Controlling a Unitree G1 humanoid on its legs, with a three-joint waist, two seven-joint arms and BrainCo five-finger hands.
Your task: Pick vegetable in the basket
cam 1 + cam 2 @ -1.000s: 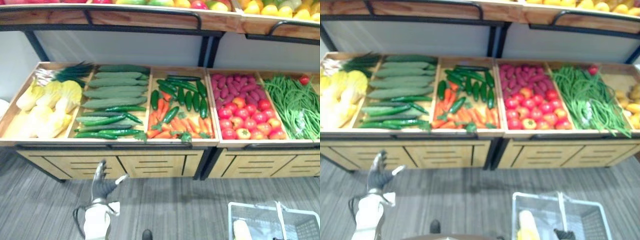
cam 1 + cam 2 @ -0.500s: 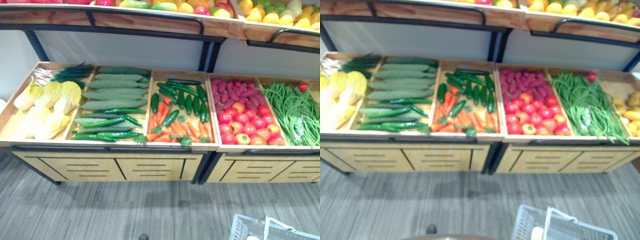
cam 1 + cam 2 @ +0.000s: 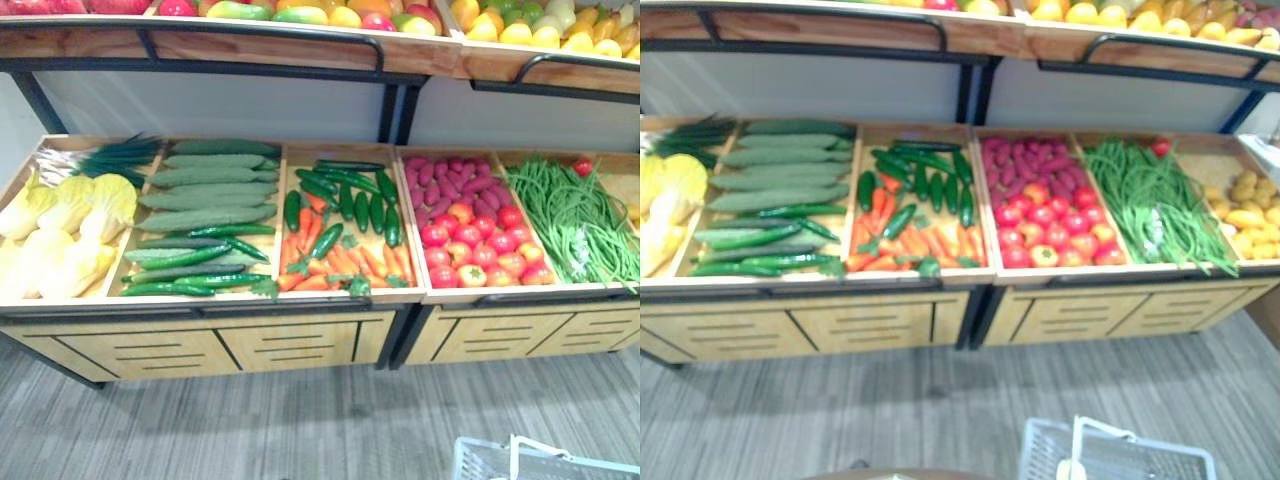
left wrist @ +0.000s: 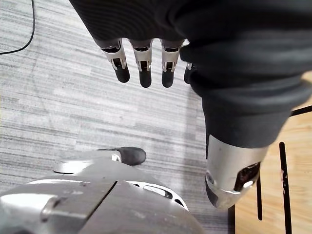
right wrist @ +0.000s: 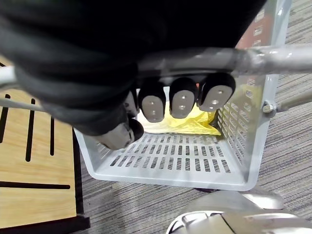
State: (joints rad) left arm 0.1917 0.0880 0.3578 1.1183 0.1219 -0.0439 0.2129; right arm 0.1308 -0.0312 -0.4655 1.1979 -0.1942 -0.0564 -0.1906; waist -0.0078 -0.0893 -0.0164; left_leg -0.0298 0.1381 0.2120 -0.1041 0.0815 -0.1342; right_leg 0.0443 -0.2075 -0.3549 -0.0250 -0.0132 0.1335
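Observation:
My right hand (image 5: 181,100) is shut on the metal handle (image 5: 273,56) of a pale grey plastic basket (image 5: 161,168), which hangs over the floor in front of the stand. A yellow leafy vegetable (image 5: 190,124) lies on the basket's bottom. The basket's rim (image 3: 1120,462) shows at the lower edge of the eye views. My left hand (image 4: 143,58) points down at the grey floor, fingers straight, holding nothing. On the wooden stand lie cabbages (image 3: 60,230), long cucumbers (image 3: 205,185), carrots (image 3: 345,265), tomatoes (image 3: 480,250) and green beans (image 3: 570,215).
The stand (image 3: 220,345) has a wooden front with drawers and dark metal legs. Above it runs a second shelf with fruit (image 3: 300,15). Purple sweet potatoes (image 3: 450,175) lie behind the tomatoes, potatoes (image 3: 1250,210) at the far right. Grey floor (image 3: 250,430) lies before the stand.
The whole picture has shifted, so the camera moved. My left hand, raised before the stand a second ago, has dropped out of the eye views. The basket now shows lower in them.

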